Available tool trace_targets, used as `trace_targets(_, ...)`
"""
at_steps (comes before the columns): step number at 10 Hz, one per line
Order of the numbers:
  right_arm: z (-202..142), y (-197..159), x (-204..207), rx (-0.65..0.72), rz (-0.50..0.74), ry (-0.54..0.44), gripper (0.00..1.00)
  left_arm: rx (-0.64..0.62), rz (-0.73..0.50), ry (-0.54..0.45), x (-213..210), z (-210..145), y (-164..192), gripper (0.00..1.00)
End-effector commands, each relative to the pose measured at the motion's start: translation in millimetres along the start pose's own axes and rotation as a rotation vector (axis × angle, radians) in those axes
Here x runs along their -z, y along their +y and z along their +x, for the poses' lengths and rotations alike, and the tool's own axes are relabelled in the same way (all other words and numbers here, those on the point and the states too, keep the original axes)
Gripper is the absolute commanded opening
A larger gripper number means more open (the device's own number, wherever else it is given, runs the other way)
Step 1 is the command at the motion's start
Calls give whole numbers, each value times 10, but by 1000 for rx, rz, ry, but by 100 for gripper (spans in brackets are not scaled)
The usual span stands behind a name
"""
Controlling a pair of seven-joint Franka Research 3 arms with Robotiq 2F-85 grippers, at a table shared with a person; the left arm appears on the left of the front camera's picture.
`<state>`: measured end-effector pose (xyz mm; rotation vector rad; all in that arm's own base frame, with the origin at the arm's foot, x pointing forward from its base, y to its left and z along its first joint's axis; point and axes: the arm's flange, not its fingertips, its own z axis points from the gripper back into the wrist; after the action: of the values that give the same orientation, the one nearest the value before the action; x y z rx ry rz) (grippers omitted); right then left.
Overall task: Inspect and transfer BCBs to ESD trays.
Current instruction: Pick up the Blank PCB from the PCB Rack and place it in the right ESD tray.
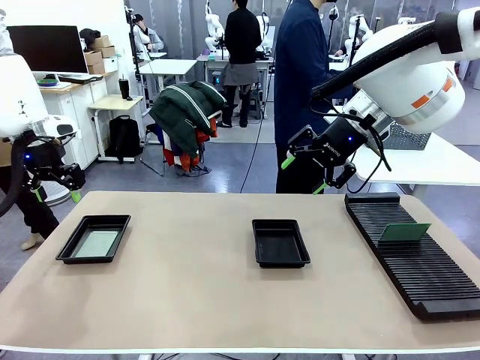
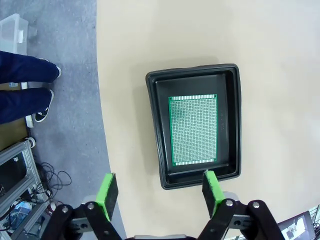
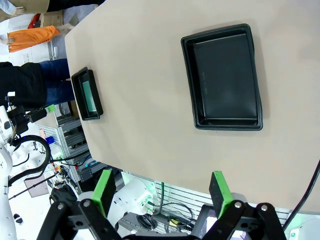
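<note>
Two black ESD trays lie on the table. The left tray holds a green BCB flat inside it. The middle tray has nothing in it. Another green BCB stands upright in the long black slotted rack at the right. My left gripper hangs open above the table's left edge, near the left tray. My right gripper is open, raised over the far edge between the middle tray and the rack.
A person in dark blue stands at the far side of the table, behind my right gripper. Another person's legs and shoes are on the floor off the table's left edge. Bare table surface lies between the trays.
</note>
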<state>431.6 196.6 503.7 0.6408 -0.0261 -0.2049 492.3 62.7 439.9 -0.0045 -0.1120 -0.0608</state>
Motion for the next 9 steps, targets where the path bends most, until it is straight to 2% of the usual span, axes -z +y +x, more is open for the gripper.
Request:
trace_targets(1, 24, 11, 2, 5, -18, -3, 100, -2, -5, -5, 31, -13, 3, 90)
trace_targets(4, 0, 0, 0, 0, 0, 0, 100, -2, -5, -5, 31, -13, 3, 90)
trace_targets(6, -220, -248, -483, -217, -30, -37, 100, -2, -5, -5, 31, -13, 3, 90)
trace_targets(8, -368, -499, -1126, -397, -60, -45, 100, -2, -5, -5, 31, -13, 3, 90)
trace_targets(9, -409, -609, -1519, -544, -86, -34, 100, -2, -5, -5, 31, -13, 3, 90)
